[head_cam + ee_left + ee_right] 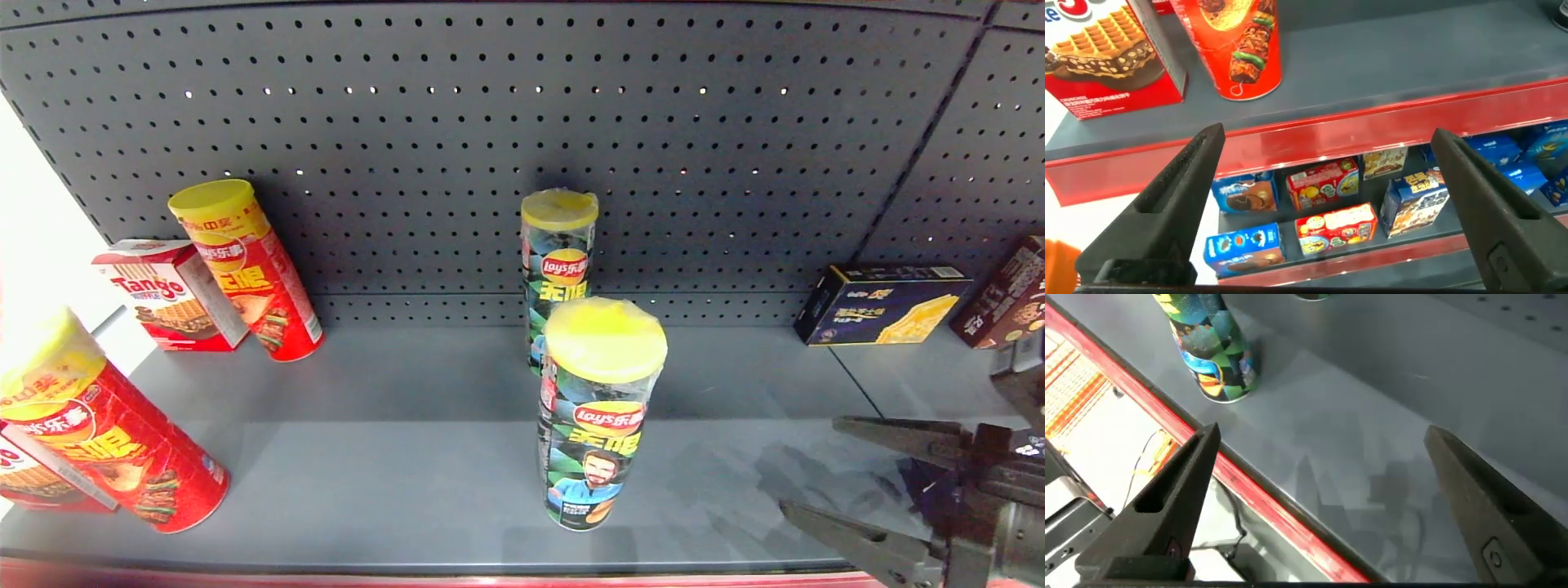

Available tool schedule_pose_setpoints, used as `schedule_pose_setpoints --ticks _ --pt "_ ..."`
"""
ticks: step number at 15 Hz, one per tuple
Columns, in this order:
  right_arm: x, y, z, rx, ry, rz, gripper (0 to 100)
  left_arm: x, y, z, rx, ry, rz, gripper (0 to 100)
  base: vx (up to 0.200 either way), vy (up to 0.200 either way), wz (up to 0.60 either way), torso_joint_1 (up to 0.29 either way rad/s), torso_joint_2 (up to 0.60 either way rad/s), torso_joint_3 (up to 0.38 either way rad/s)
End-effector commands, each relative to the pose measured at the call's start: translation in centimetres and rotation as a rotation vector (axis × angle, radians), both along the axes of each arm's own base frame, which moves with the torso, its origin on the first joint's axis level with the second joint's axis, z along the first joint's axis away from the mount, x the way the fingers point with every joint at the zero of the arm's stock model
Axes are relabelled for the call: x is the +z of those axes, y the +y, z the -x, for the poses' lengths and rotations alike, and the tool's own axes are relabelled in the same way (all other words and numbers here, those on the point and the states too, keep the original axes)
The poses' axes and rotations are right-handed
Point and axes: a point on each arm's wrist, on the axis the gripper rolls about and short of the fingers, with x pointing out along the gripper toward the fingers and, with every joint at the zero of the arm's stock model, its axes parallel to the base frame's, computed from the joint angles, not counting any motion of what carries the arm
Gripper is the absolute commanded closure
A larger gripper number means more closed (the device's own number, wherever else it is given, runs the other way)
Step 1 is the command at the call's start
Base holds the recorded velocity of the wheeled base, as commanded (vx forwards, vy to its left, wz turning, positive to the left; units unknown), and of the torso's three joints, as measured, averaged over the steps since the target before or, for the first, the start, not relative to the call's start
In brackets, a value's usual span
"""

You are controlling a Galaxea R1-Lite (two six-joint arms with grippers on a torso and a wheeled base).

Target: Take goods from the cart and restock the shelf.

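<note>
Front green can [600, 412] stands upright on the grey shelf [392, 441], mid-width and near the front edge, yellow lid on. Rear green can [559, 261] stands upright directly behind it, close to the pegboard back.

Right gripper [810, 465] sits low at the shelf's front right corner. Its fingers are spread wide with nothing between them, and they point across the shelf toward the front green can. It is apart from the can, with bare shelf between them. In the right wrist view the same can [1212, 347] stands beyond the parted fingers of the right gripper [1321, 431], just inside the red shelf edge [1249, 490]. The arm comes in from the right, roughly level with the shelf surface.

Left gripper [1327, 132] is also spread and empty. It is held out in front of the red shelf edge at the shelf's left end. Past its tips are the base of a red can [1237, 45] and a wafer box [1110, 57], both on the shelf. Small snack boxes [1331, 204] fill the tier below.

Elsewhere on the shelf:
- a second red can [245, 269] beside another wafer box at the back left
- a dark blue box [882, 304] at the back right
- a brown box [1008, 294] at the back right
</note>
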Motion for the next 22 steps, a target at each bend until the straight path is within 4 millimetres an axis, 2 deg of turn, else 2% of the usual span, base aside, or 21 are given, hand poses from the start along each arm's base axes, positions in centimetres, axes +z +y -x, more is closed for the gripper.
schedule_pose_setpoints --ticks 1,4,9,10,22 --pt "-0.5 2.2 -2.6 0.01 0.062 0.045 0 0.0 0.0 0.0 0.0 0.003 0.0 0 0.0 0.0 0.0 0.0 0.0 0.0" --pt "-0.6 3.4 -4.2 -0.021 0.076 0.073 0 0.0 0.0 0.0 0.0 0.005 0.0 0 0.0 0.0 0.0 0.0 0.0 0.0" --pt "-0.4 4.5 -5.5 -0.022 0.079 0.078 0 0.0 0.0 0.0 0.0 0.005 0.0 0 0.0 0.0 0.0 0.0 0.0 0.0" --pt "-0.1 5.6 -6.0 0.0 0.073 0.076 0 0.0 0.0 0.0 -0.001 0.005 0.0 0 0.0 0.0 0.0 0.0 0.0 0.0" --pt "-0.6 7.1 -7.1 0.002 0.089 0.102 0 0.0 0.0 0.0 -0.001 0.003 -0.001 0 0.0 0.0 0.0 0.0 0.0 0.0"
